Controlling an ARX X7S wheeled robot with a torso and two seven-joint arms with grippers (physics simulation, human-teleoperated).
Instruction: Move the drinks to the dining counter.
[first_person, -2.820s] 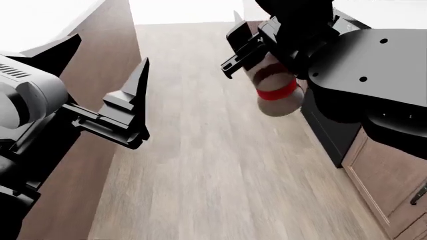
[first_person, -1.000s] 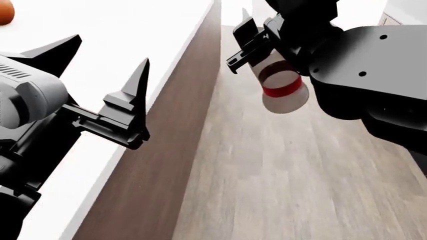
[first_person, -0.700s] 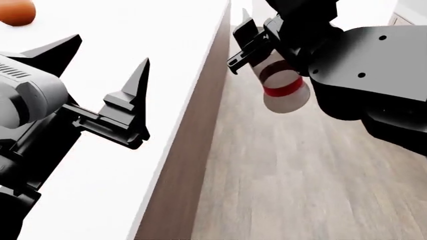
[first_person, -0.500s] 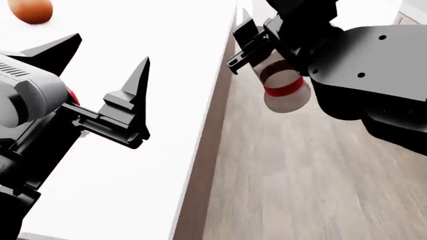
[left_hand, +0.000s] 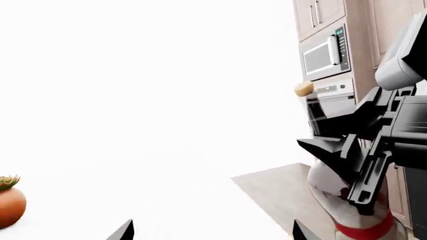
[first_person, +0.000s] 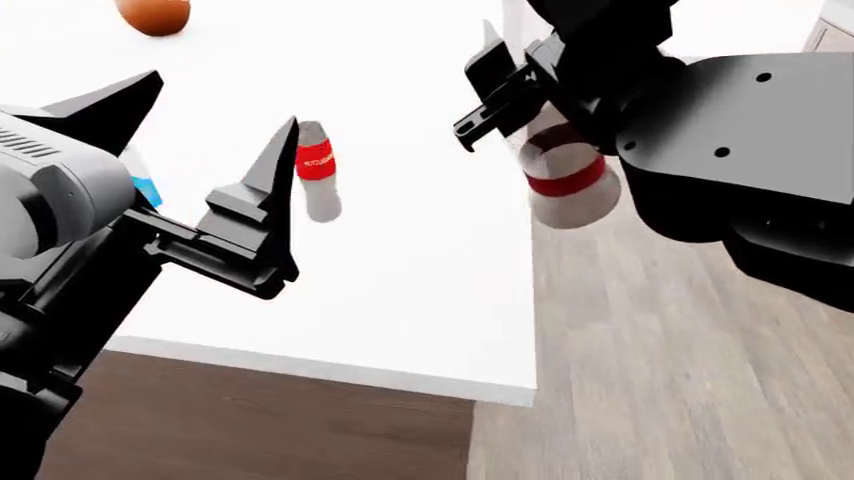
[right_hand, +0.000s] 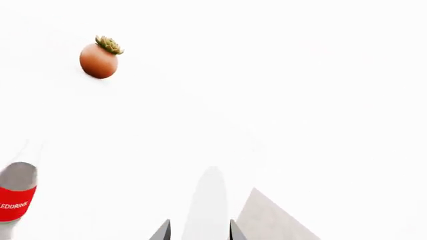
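Observation:
My right gripper (first_person: 513, 92) is shut on the tall clear bottle (first_person: 566, 182) with a red band. It holds the bottle above the right edge of the white dining counter (first_person: 400, 300). In the right wrist view the clear bottle (right_hand: 210, 200) runs between the fingertips. A small bottle with a red label (first_person: 315, 160) stands upright on the counter, and the right wrist view catches the same small bottle (right_hand: 17, 199). A blue-and-white sliver of the milk carton (first_person: 143, 187) shows behind my left arm. My left gripper (first_person: 223, 98) hangs open and empty over the counter.
An orange-brown fruit with a green top (first_person: 152, 14) sits at the far side of the counter. A wooden floor (first_person: 667, 380) lies right of the counter. The left wrist view shows a microwave (left_hand: 323, 52) and cabinets beyond.
The view has swung over the counter: its edge moved right and a near edge appeared. The small bottle and carton have come into view. Both arms kept their pose.

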